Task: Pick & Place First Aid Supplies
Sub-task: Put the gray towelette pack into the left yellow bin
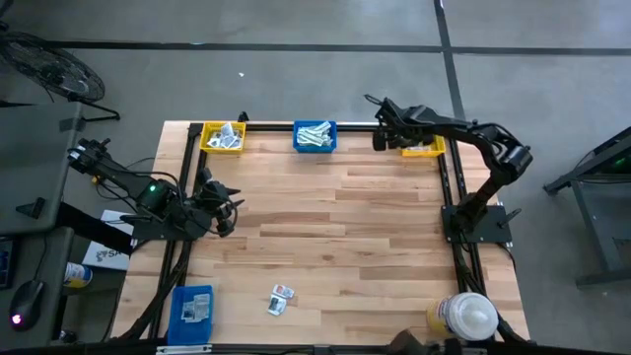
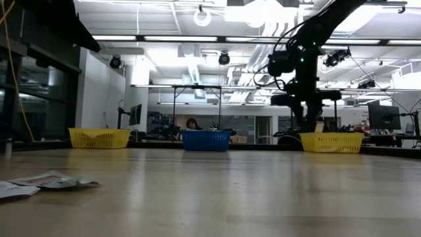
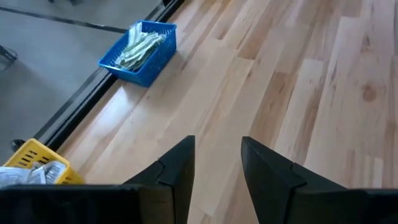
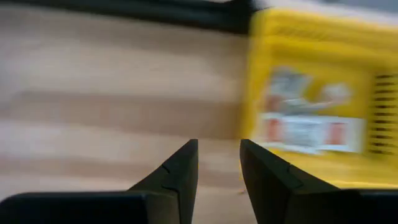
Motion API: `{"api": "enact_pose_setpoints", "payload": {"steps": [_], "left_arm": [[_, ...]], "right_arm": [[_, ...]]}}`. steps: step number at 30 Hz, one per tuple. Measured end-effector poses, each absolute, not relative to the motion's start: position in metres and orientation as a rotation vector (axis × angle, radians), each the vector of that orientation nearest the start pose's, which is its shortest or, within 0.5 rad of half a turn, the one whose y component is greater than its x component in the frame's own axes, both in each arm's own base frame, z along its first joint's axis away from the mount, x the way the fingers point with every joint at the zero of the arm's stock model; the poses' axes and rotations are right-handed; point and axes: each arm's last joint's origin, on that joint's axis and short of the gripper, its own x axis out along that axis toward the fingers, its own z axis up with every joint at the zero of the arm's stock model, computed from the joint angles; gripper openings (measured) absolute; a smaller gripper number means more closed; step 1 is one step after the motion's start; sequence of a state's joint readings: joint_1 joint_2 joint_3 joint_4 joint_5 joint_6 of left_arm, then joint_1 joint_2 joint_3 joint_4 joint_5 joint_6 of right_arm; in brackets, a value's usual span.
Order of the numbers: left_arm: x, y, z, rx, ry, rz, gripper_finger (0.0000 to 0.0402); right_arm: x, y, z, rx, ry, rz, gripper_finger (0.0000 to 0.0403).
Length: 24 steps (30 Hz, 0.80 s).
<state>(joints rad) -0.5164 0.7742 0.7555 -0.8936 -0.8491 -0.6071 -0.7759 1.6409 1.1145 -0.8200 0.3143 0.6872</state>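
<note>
Along the table's (image 1: 335,207) far edge you have three bins: left bin (image 1: 223,137), middle bin (image 1: 315,136), right bin (image 1: 424,148), each holding packets, though the right bin's contents look blurred. Loose packets (image 1: 280,299) lie near the front edge, a tray (image 1: 191,309) to their left, a bottle (image 1: 467,316) at the near right corner.

Right end effector (image 1: 386,138) hangs with fingers parted, empty; left end effector (image 1: 225,202) waits, fingers parted.
</note>
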Motion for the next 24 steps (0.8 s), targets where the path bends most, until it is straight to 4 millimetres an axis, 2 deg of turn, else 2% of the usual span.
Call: {"api": "enact_pose_setpoints", "payload": {"steps": [7, 12, 19, 24], "left_arm": [[0.124, -0.048, 0.273, -0.039, 0.629, 0.424, 0.0130], [0.131, -0.054, 0.268, -0.061, 0.698, 0.349, 0.0130], [0.166, -0.080, 0.249, -0.140, 0.810, 0.199, 0.0130], [0.190, -0.097, 0.232, -0.330, 0.855, 0.166, 0.0130]], "right_arm": [[0.240, -0.203, 0.205, 0.887, 0.942, -1.085, 0.0114], [0.271, -0.182, 0.211, 0.844, 0.863, -0.855, 0.0114], [0.317, -0.128, 0.222, 0.730, 0.758, -0.532, 0.0114], [0.339, -0.080, 0.227, 0.665, 0.728, -0.369, 0.0114]]}}
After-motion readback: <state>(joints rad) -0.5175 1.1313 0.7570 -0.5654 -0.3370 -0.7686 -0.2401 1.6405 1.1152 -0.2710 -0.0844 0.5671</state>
